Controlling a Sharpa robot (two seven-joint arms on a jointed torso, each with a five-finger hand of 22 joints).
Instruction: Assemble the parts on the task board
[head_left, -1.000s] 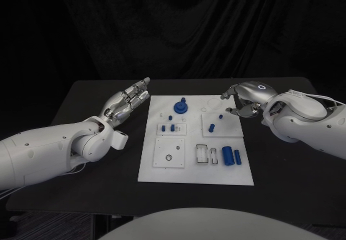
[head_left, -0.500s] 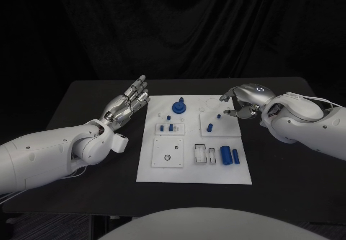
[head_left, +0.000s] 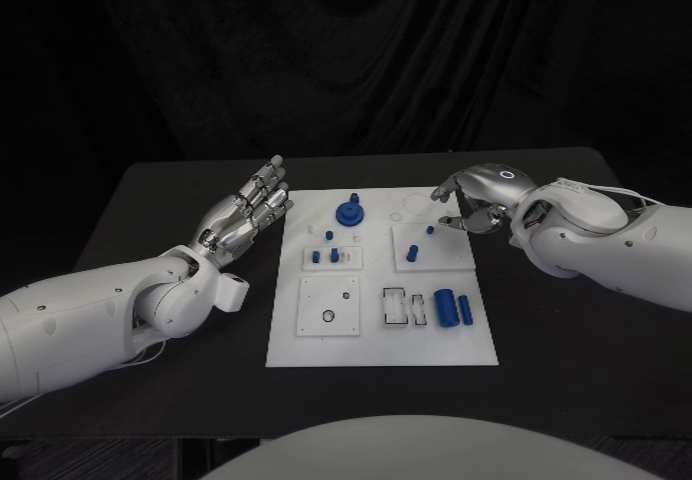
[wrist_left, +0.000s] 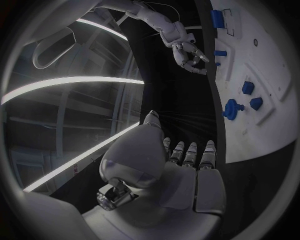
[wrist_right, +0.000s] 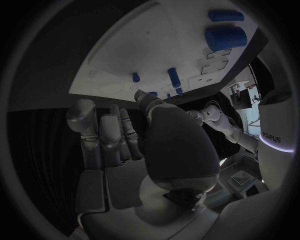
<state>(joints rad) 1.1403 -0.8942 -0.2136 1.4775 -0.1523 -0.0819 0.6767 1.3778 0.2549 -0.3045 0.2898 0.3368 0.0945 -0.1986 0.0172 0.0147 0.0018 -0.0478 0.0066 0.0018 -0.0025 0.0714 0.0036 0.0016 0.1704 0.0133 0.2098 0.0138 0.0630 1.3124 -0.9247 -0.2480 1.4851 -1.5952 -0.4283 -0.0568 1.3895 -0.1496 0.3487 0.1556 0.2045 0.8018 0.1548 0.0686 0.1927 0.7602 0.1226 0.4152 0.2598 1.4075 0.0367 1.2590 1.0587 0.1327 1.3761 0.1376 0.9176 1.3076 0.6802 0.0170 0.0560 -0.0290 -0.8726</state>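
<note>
White rectangular task board (head_left: 384, 340), black counter (head_left: 577, 330): small blue parts (head_left: 454, 309) aboard. Left hand (head_left: 248, 210) wide, empty, left of board; right hand (head_left: 473, 205) curled, empty, far-right edge.

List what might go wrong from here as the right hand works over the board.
1. The right hand hovers with curled fingers at the white board's far right edge; lowering could knock the upright blue peg.
2. The two blue cylinders lie loose and may roll if the board is bumped.

right hand (head_left: 472, 203) grip unclear, fingers curled
</note>
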